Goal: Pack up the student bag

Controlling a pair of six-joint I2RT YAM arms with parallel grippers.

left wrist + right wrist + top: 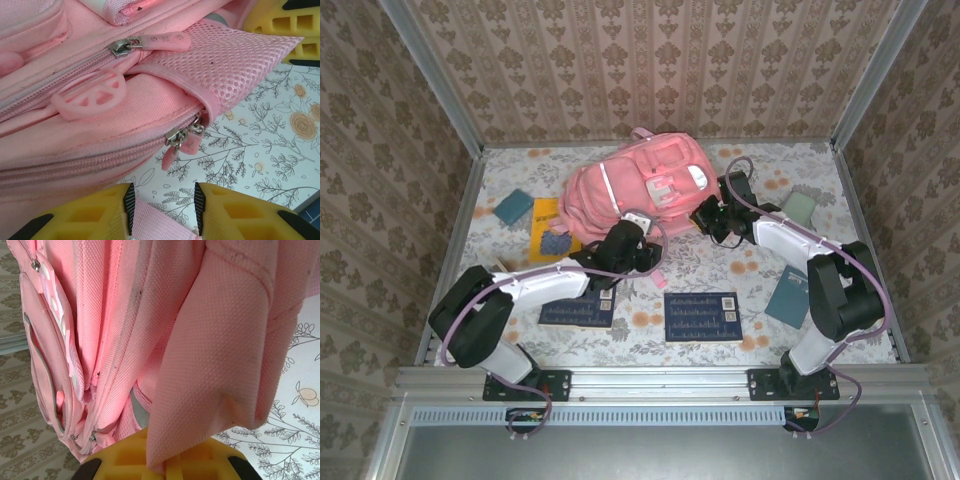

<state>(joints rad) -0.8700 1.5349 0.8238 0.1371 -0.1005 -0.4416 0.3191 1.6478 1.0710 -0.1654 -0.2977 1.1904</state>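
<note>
Left gripper (164, 212) open above student bag (635, 185) strap; right gripper (162, 462) clamped on bag fabric.

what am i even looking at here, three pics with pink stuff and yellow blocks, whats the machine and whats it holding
These are two robot arms bolted at the near edge of a table, each ending in a two-finger pincer. The overhead picture looks down on both arms; the other two come from cameras on the wrists, and the yellow blocks are the pincer fingers.

The pink thing is the student bag, lying on a flowered tablecloth among several books and cards. The left pincer is open above a pink strap, near the bag's zip pulls. The right pincer is shut on a fold of the bag's fabric.
</note>
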